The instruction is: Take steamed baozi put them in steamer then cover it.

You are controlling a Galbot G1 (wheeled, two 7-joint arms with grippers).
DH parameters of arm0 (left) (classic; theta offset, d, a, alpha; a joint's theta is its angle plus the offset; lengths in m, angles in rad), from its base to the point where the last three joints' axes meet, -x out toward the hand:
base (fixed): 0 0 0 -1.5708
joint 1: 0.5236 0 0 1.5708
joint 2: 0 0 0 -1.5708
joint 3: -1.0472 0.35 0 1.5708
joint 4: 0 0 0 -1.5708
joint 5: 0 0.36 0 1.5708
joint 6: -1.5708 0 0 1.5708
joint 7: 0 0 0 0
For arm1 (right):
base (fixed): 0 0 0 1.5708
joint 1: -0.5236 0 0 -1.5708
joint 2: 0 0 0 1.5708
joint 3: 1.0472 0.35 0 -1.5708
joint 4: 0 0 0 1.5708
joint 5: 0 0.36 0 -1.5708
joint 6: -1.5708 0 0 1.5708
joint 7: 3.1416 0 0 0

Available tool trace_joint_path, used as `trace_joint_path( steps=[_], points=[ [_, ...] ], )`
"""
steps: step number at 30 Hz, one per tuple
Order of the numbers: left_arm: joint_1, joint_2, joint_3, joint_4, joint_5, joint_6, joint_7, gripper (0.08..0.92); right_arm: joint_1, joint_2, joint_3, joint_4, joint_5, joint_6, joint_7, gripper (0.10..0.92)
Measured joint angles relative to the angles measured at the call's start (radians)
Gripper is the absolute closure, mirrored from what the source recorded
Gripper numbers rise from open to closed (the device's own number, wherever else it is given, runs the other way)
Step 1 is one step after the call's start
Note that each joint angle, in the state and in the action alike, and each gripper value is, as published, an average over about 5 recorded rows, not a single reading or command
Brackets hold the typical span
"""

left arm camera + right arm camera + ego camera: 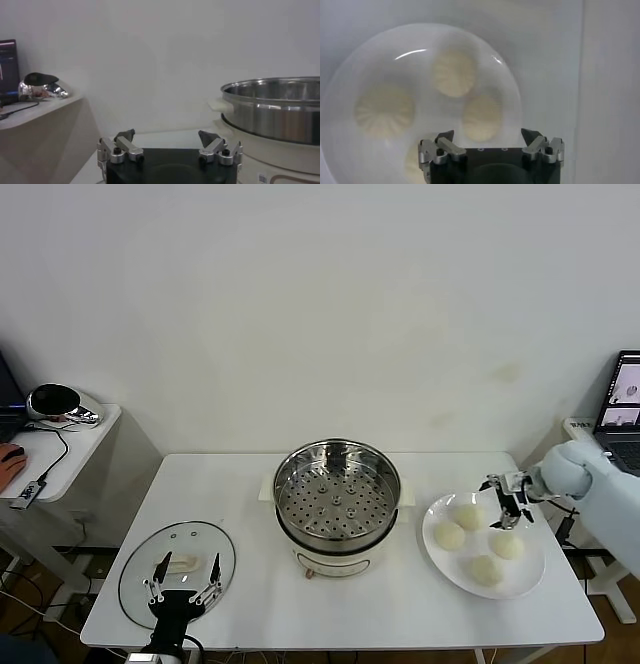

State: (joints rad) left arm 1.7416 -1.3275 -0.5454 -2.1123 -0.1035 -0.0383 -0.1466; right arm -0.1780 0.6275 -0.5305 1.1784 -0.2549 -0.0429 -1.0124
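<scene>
Baozi (451,535) sit four on the plate (530,579), steamer (337,496) empty. My right gripper (510,509) hovers above, fingers open; I'd centre on one bun, squeeze gently. Left gripper (183,576) waits open over the cover (135,569).

Four cream-white steamed baozi (508,545), round and pleated on top, lying close together on a white plate (530,579) at the table's right side, none yet in the pot. Steamer (337,496) standing mid-table, uncovered: shiny steel bowl with a perforated tray (335,509) inside, empty, seated on a white base. Cover (178,565) lying flat at the table's front left, well apart from the steamer: clear glass, metal rim, cream rectangular handle facing up.
</scene>
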Motion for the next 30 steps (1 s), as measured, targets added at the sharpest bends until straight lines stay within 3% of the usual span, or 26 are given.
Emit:
trace_joint_path(
  steps=[16,30],
  points=[
    [-0.003,0.004,-0.008,-0.004,-0.001,-0.001,0.000,0.177,0.012,0.100,-0.011,-0.134,-0.034,-0.017,0.012,0.209],
    [-0.002,0.000,-0.007,-0.006,0.000,-0.002,-0.004,0.177,0.006,0.147,-0.009,-0.189,-0.048,-0.022,0.011,0.389]
  ],
)
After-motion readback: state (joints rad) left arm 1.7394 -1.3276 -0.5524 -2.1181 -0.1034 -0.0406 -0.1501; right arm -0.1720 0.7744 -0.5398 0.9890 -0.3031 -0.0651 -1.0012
